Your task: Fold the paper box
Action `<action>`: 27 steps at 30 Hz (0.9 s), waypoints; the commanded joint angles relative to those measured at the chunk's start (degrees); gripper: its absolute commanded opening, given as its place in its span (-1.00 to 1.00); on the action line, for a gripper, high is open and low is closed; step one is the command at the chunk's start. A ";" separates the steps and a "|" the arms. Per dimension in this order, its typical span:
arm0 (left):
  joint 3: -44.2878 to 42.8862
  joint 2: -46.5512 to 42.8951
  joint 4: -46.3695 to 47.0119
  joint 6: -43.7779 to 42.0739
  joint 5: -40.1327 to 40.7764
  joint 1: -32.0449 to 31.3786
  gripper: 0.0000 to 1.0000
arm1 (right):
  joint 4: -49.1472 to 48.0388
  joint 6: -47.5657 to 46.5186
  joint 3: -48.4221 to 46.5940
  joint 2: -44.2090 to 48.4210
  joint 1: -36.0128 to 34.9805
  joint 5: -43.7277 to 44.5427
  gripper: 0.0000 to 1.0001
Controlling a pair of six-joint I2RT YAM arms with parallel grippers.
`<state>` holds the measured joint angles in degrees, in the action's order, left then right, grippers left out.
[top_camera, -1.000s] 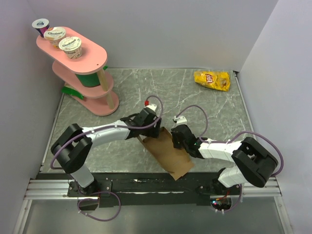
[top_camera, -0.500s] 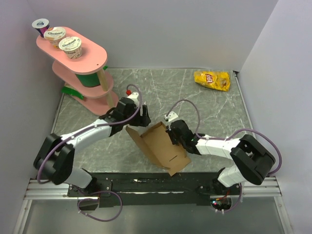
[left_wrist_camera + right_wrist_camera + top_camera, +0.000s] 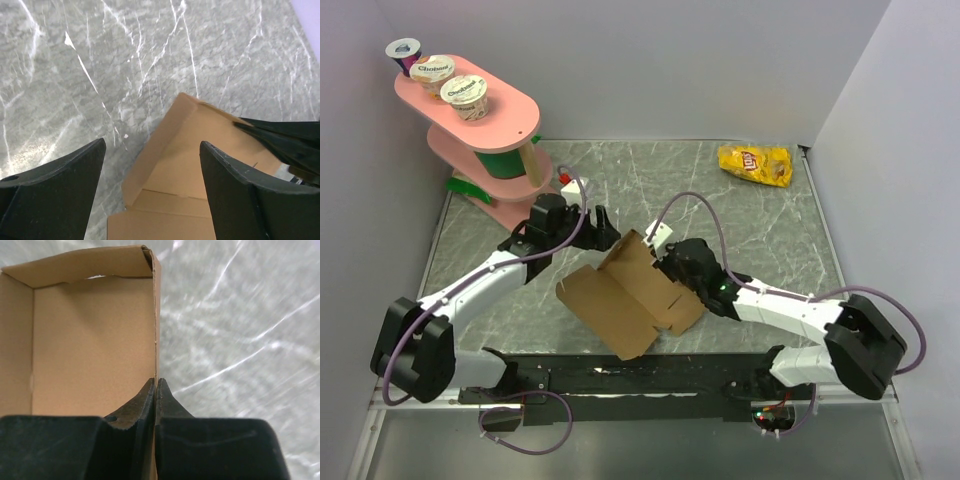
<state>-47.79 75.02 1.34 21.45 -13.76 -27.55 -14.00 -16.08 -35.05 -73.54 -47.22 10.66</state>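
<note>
The box (image 3: 610, 305) lies in the middle of the counter (image 3: 760, 230), half formed, one wall raised. The right tool (image 3: 156, 385) is clenched on that wall's edge; the left tool (image 3: 152, 145) hangs released over the far corner. Best: the right holds the wall upright while the left presses the neighbouring flap along its crease.

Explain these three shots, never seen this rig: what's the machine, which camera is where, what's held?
Two robot arms are bolted at the near edge of a grey table, each ending in a two-finger gripper. The wide picture looks down from above and behind them; the two close-ups come from wrist cameras. On the table are a half-folded brown paper box, a yellow chip bag and a pink shelf stand with yogurt cups. The right gripper is shut on one box wall. The left gripper is open near the box, holding nothing.
</note>
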 commanded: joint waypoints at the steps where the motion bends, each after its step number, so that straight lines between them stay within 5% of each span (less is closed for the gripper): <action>1: -4.14 -3.13 0.07 -1.33 -2.32 0.30 0.62 | 0.63 -8.08 -4.41 6.55 -1.29 -1.07 -0.89; 13: -14.08 -8.49 -19.18 -16.96 -14.44 0.30 0.70 | 7.05 -14.07 -5.47 15.44 -3.58 -2.04 -0.86; 20: -9.95 -7.88 -16.20 -16.01 -33.94 4.07 0.82 | 5.47 -15.74 -3.28 18.60 -3.40 -6.70 -0.85; 27: -7.59 -8.05 -13.57 -16.27 -39.41 6.54 0.90 | 6.44 -18.02 -1.78 21.32 -3.14 -12.41 -0.85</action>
<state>-56.69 67.79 -15.70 6.11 -45.23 -22.15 -5.89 -32.18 -37.17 -54.70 -50.39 2.92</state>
